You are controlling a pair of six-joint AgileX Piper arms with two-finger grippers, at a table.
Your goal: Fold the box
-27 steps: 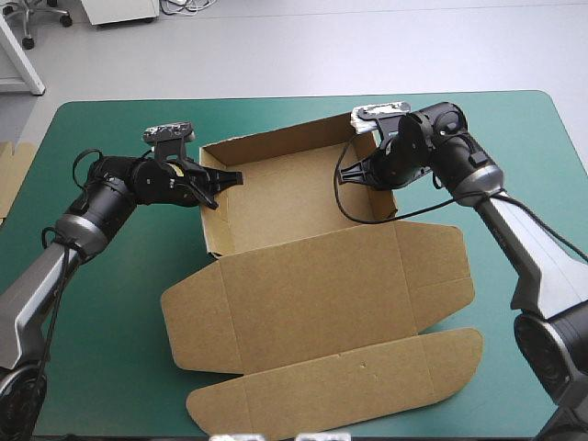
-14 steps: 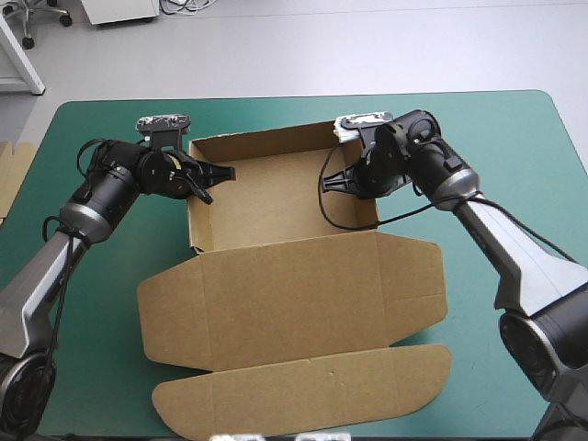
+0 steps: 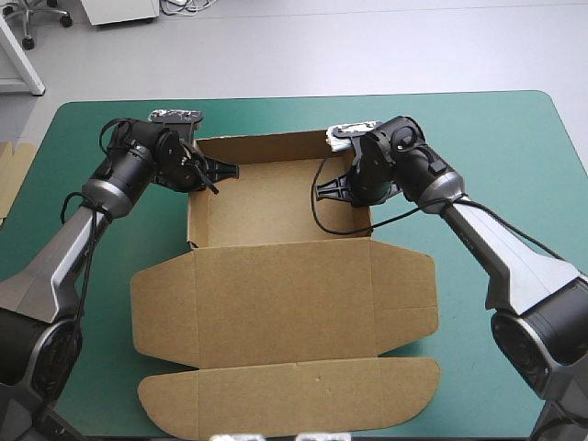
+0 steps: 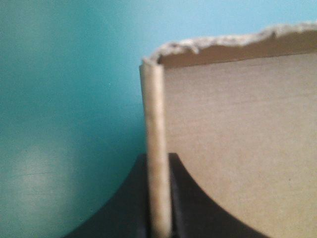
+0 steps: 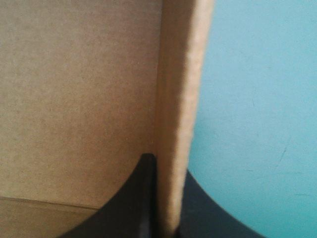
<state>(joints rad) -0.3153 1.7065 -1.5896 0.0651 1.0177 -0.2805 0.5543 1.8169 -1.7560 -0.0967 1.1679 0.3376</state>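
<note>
1. The table (image 3: pixel 514 147), under its teal-green cover, carries the box (image 3: pixel 276 202), which lies between the two end effectors and extends from them toward the near edge.

2. The box is an open tray. Its walls are raised on the far side, the left side and the right side. The lid (image 3: pixel 285 294) lies flat on the table, on the near side of both end effectors, with a side flap at each end and a long rounded flap along its near edge.

3. The left end effector (image 3: pixel 230 170) is clamped on the tray's left wall, close to the far left corner. In the left wrist view the wall's edge stands upright between the black fingers (image 4: pixel 119 208), which are all but closed on it. The tray's inside face lies to one side of the end effector and bare table to the other.

4. The right end effector (image 3: pixel 320 191) is clamped on the tray's right wall, about midway along it. In the right wrist view the wall's edge runs straight ahead from between its fingers (image 5: pixel 124 208), with the tray floor on one side and the table on the other.

5. A spare board (image 3: pixel 9 179) edge shows at the table's left edge, well apart from the left end effector.
</note>
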